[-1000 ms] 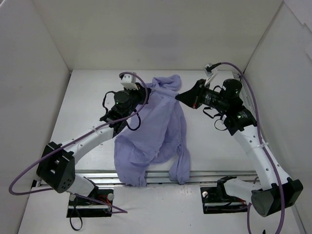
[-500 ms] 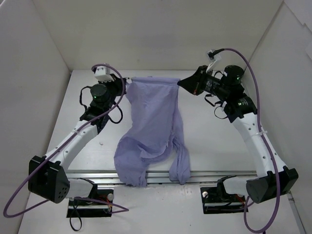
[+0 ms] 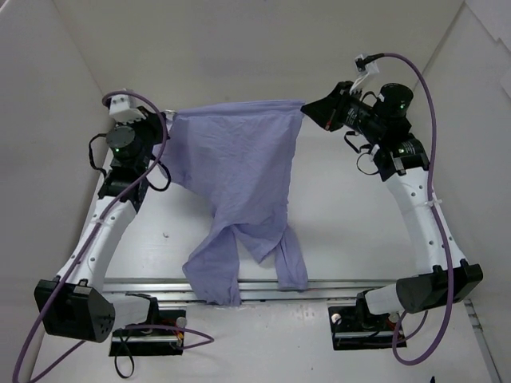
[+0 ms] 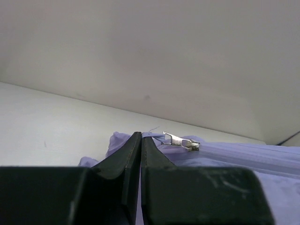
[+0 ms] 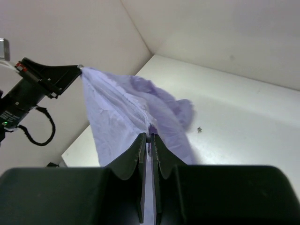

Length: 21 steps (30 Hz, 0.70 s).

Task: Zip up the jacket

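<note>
The left tool (image 3: pixel 165 116) and right tool (image 3: pixel 306 104), each pinching the jacket (image 3: pixel 239 159), are moving apart, stretching its zipper edge taut, with the left tool pulling the slider (image 4: pixel 182 141) along it.

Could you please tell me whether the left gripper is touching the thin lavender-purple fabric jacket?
Touching. The left wrist view shows the left gripper shut on the lavender fabric tab tied to the jacket's small silver metal zipper pull.
</note>
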Each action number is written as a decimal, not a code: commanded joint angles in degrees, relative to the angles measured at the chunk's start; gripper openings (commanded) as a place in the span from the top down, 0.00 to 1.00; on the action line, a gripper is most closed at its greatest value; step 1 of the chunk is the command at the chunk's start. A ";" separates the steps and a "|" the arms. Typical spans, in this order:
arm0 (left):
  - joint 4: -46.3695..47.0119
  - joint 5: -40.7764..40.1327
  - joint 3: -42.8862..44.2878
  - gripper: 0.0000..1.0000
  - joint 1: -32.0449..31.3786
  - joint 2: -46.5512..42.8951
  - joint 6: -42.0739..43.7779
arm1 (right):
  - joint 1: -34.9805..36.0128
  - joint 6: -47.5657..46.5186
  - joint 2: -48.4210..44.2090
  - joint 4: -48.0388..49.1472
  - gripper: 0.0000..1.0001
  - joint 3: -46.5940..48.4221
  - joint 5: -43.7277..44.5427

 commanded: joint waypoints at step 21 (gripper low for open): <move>-6.37 4.47 8.78 1.00 17.62 -4.00 -0.28 | -10.99 -8.64 2.78 -3.92 1.00 12.68 13.88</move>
